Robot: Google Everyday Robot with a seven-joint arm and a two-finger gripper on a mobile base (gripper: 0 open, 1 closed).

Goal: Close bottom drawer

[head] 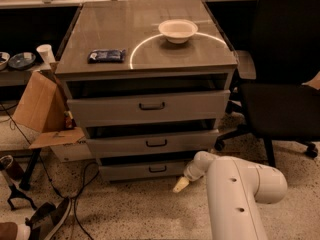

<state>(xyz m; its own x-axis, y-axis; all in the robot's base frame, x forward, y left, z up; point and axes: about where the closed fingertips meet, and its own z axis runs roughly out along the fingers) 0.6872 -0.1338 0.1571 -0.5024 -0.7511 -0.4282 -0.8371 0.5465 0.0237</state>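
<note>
The bottom drawer [145,170] is the lowest of three grey drawers, with a short front panel and a small dark bar handle [157,169]. It stands pulled out a little, with a dark gap above its front. My white arm [240,194] comes in from the lower right. The gripper [181,185] shows as a pale tip low above the floor, just in front of the drawer's right end.
The middle drawer [155,143] and top drawer [150,106] also stand slightly open. A white bowl [178,30] and a dark packet [106,56] lie on the cabinet top. A black office chair [285,94] stands right. A cardboard box [42,111], cables and shoes [45,219] lie left.
</note>
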